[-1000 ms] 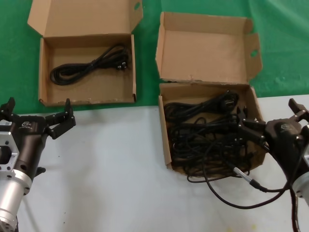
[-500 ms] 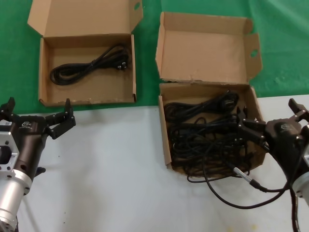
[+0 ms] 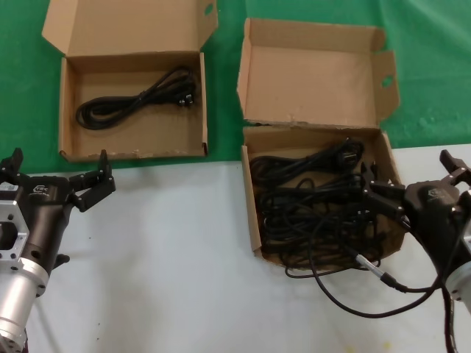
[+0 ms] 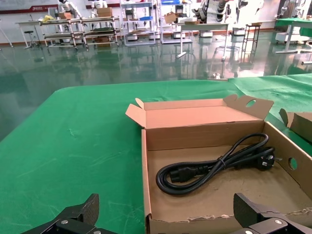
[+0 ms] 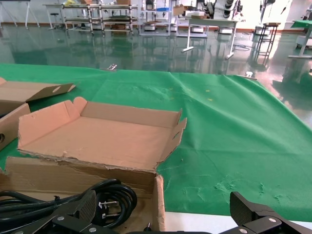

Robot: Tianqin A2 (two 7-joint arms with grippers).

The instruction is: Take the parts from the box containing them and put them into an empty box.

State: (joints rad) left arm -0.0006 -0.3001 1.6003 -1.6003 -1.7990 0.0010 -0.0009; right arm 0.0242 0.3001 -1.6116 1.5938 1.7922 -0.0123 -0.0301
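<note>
1. Parts (image 3: 316, 202): thin black power cables with black plugs, heaped as a loose tangle in the squarish cardboard box (image 3: 252, 213) on the right of the head view; one loop (image 3: 353, 298) spilling over the near edge onto the white table (image 3: 184, 257).
2. Squarish box lid (image 3: 313, 73) hinged back, lying on the green cloth (image 3: 434, 66), side flaps folded up, finger notch in the right flap.
3. One coiled cable (image 3: 136, 99) lying alone in the wider shallow box (image 3: 66, 110) at the far left, flat lid (image 3: 125, 26) open behind it, small slot near one lid corner.
4. Right gripper (image 3: 412, 184) at the right edge of the squarish box, fingers spread wide: one fingertip (image 3: 368, 193) reaching in over the tangle, the other (image 3: 452, 162) outside the box wall. Nothing held.
5. Left gripper (image 3: 55, 173) over the white table, just in front of the near wall of the wider box, fingers spread apart, holding nothing.
6. Left wrist view: looks over the near wall at the single coiled cable on the box floor, both fingertips at the picture's lower edge.
</note>
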